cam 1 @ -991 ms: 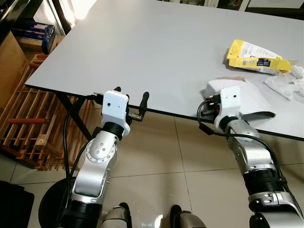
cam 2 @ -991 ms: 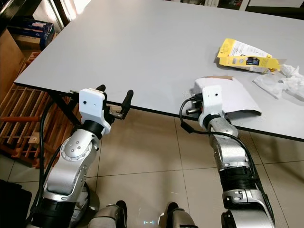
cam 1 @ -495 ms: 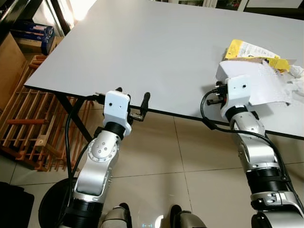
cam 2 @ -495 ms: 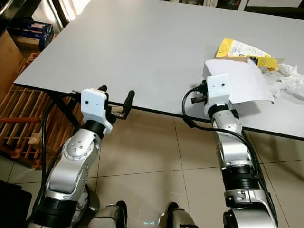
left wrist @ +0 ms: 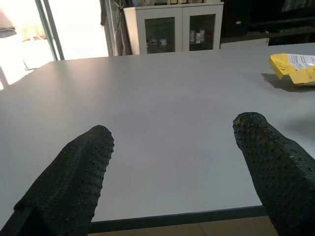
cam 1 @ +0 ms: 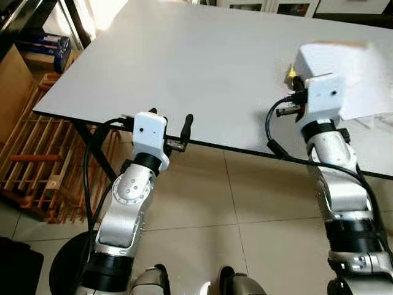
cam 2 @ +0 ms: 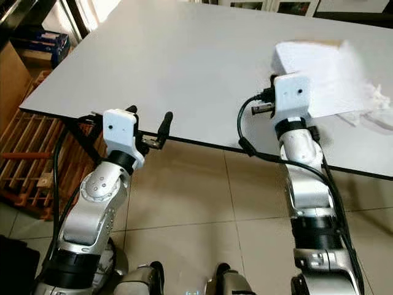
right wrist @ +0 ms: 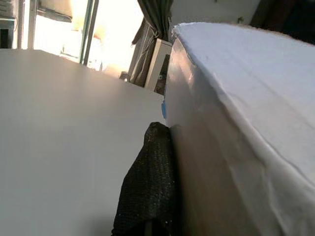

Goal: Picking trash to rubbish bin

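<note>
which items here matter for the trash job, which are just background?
Job:
- white paper bag, gripped by right tool, lifted above table
- yellow packet on table
- crumpled white wrapper on table

Background:
- left tool, open at table edge
- wooden rack
- glass-door cabinet

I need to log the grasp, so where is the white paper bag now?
In the head views the white paper bag is on the robot's right, held up over the table by the right hand, just beyond that arm's wrist.
</note>
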Motion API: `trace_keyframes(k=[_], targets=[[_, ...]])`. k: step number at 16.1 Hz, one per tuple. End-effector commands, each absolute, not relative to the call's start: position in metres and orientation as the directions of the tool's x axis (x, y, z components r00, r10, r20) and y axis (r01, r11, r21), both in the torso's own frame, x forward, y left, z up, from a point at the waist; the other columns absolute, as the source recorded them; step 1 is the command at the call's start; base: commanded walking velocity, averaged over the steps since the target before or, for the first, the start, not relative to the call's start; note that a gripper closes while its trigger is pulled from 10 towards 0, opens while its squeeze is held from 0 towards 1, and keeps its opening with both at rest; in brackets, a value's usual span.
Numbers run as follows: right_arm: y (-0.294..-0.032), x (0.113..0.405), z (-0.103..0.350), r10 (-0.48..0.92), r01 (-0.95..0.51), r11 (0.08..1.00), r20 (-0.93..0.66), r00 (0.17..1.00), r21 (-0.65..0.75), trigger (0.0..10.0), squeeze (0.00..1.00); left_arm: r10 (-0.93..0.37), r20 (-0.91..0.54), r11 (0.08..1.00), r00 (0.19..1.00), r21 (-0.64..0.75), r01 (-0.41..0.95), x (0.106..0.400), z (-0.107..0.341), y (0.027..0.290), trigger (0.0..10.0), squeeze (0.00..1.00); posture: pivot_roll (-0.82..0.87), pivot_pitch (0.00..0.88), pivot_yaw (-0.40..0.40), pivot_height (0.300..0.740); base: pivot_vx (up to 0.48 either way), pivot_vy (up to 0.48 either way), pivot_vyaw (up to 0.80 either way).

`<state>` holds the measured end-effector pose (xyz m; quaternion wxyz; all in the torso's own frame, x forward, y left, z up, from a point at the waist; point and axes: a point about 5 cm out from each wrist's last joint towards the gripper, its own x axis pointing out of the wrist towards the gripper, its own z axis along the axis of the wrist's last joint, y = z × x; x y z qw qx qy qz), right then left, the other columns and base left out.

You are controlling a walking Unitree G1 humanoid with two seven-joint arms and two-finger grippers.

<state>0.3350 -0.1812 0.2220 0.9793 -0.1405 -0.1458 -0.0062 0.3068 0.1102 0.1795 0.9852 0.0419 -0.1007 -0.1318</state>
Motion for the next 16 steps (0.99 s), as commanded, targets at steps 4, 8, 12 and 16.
trace_keyframes(k=[4, 8, 12, 16], targets=[[-0.194, 0.317, 0.211, -0.054, 0.112, 0.965, 0.242, 0.969, -0.236, 10.0, 0.0, -0.273, 0.151, 0.96, 0.95, 0.097, 0.261, 0.306, 0.172, 0.111, 10.0, 0.0, 0.0, 0.115, 0.008, 0.74, 0.0, 0.0, -0.13], [-0.193, 0.317, 0.214, -0.052, 0.111, 0.966, 0.243, 0.969, -0.235, 10.0, 0.0, -0.285, 0.141, 0.957, 0.948, 0.09, 0.274, 0.309, 0.171, 0.107, 10.0, 0.0, -0.01, 0.114, 0.012, 0.74, 0.0, 0.0, -0.27], [-0.193, 0.315, 0.213, -0.053, 0.104, 0.968, 0.221, 0.974, -0.227, 10.0, 0.0, -0.296, 0.136, 0.954, 0.945, 0.091, 0.286, 0.308, 0.17, 0.104, 10.0, 0.0, -0.01, 0.114, 0.008, 0.74, 0.0, 0.0, 0.0], [-0.193, 0.316, 0.211, -0.054, 0.099, 0.971, 0.205, 0.977, -0.217, 10.0, 0.0, -0.294, 0.127, 0.955, 0.947, 0.083, 0.285, 0.308, 0.169, 0.104, 10.0, 0.0, -0.01, 0.114, 0.004, 0.74, -0.238, 0.0, 0.0]])
